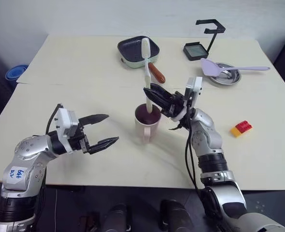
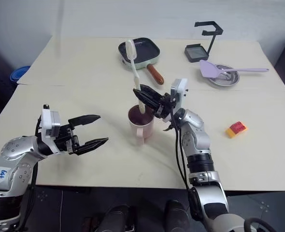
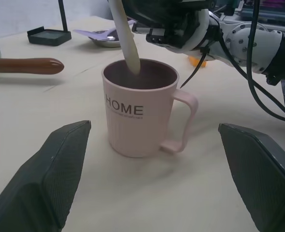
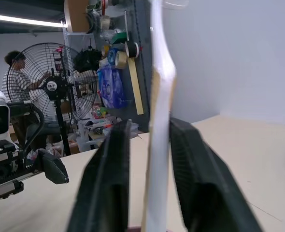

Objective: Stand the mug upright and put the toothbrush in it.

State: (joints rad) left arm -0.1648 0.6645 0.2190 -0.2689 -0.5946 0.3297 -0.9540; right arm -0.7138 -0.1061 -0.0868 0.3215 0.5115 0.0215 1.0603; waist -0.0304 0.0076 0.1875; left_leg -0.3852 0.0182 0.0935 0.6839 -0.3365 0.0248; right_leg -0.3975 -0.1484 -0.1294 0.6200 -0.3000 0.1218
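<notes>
The pale pink mug [image 1: 147,126] marked "HOME" [image 3: 124,107] stands upright at the table's middle, its handle toward the table's near edge. The white toothbrush [image 1: 146,63] stands in the mug with its bristle head up, leaning slightly. My right gripper [image 1: 149,94] reaches in from the right just above the mug's rim. Its fingers [image 4: 108,183] stand either side of the toothbrush handle [image 4: 159,121], with a narrow gap showing on one side. My left gripper [image 1: 112,128] is wide open and empty, level with the mug and a short way to its left.
A dark pan with a brown handle [image 1: 138,52] lies behind the mug. A black stand [image 1: 203,41] and a metal bowl with a lilac spatula [image 1: 224,72] sit at the back right. A red and yellow block [image 1: 241,128] lies right of my right arm. A person [image 4: 19,82] stands by a fan beyond the table.
</notes>
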